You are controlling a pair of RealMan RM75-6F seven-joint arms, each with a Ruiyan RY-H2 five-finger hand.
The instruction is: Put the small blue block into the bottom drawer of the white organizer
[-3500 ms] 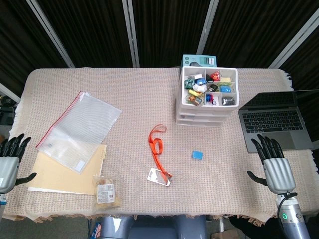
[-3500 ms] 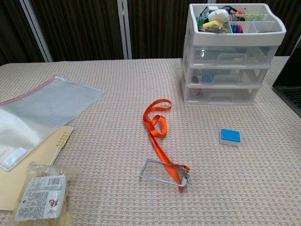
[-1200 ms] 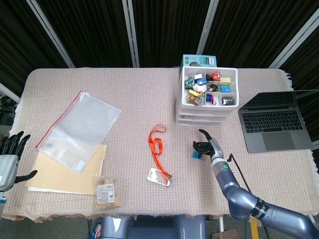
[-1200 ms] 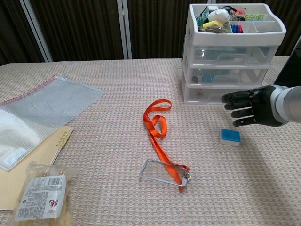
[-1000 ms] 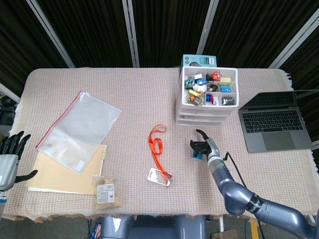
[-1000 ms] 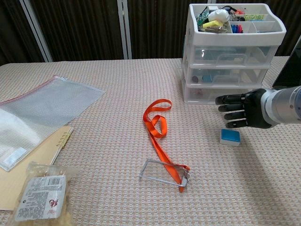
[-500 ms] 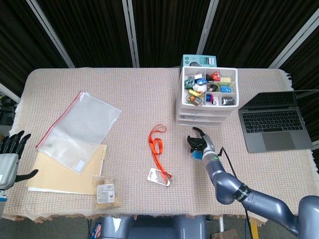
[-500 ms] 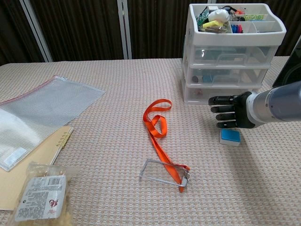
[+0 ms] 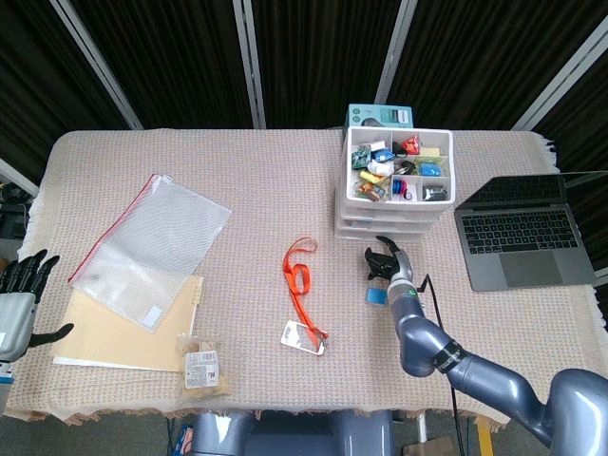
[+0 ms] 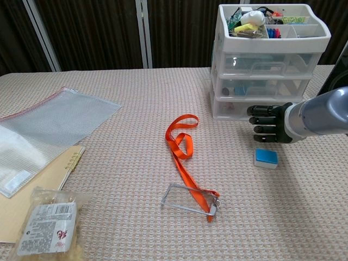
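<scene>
Blue block (image 10: 266, 157) sits untouched on the counter as the right hand (image 10: 267, 124), fingers half curled and empty, has slid past it toward the white organizer's (image 10: 270, 65) shut bottom drawer (image 10: 247, 109), apparently opening first.

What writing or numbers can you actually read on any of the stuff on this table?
Snack packet: a white label with red marks and small print, too blurred to read.
Teal box behind the white organizer: a product picture, no legible words.
Laptop: key legends too small to read.
Nothing else shows writing.

right hand (image 10: 267, 124) lowered behind blue block (image 10: 266, 157), nearer organizer (image 10: 266, 70)
</scene>
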